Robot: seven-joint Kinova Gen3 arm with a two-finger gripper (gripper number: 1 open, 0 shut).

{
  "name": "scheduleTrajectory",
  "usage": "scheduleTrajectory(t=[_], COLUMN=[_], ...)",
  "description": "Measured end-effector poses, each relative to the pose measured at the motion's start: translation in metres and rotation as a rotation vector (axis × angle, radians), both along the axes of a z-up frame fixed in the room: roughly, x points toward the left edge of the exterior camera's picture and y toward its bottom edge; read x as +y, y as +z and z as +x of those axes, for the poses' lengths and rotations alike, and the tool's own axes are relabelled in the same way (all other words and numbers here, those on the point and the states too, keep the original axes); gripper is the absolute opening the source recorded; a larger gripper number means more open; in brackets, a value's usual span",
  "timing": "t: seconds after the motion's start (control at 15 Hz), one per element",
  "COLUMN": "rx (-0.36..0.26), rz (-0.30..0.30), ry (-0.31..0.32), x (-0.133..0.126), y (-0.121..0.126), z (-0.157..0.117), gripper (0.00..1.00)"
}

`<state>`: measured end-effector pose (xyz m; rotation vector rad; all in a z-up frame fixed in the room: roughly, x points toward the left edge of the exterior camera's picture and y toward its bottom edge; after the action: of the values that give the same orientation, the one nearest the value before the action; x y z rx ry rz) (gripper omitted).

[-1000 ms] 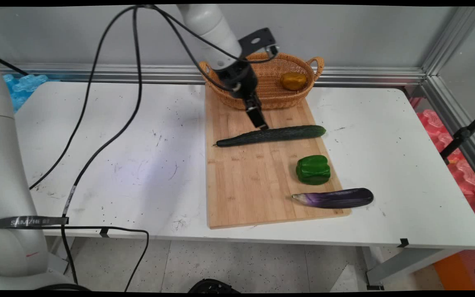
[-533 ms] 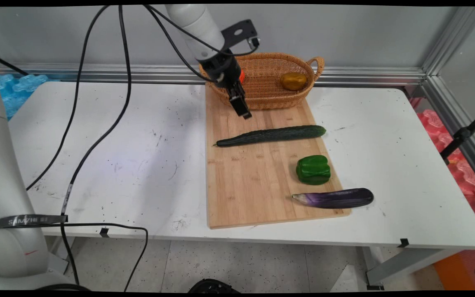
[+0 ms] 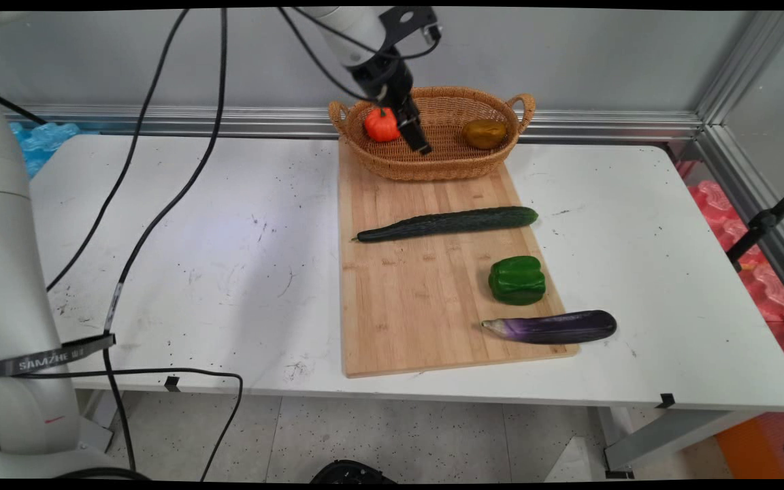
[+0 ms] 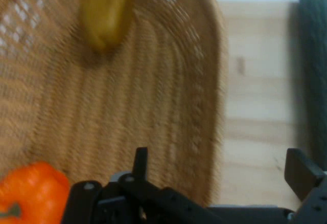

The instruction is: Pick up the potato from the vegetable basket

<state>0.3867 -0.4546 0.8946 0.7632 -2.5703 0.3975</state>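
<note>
Hand above the basket, empty and spread wide

Your hand (image 3: 422, 145) hangs over the wicker basket (image 3: 433, 163) at the worktop's (image 3: 229, 272) far edge, fingers wide apart, gripping nothing. An orange pepper (image 3: 382, 125) lies in the basket just beside it, a yellow-brown vegetable (image 3: 484, 133) at the other end; the cucumber (image 3: 446, 223) lies apart on the cutting board (image 3: 419, 306).

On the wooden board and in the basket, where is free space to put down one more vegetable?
The cutting board is bare on its left half below the cucumber, left of the green pepper and eggplant. A narrower strip lies between cucumber and basket. The basket has room between its two vegetables: orange pepper left, yellow vegetable right, gripper over the middle.
</note>
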Motion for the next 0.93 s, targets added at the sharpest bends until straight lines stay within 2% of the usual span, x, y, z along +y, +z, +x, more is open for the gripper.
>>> scheduleTrajectory(t=[0.53, 0.93], rx=[0.036, 0.034], rz=[-0.073, -0.107], ry=[-0.066, -0.163], x=[-0.057, -0.097], y=[-0.009, -0.037], z=[-0.011, -0.015], gripper=[1.00, 1.00])
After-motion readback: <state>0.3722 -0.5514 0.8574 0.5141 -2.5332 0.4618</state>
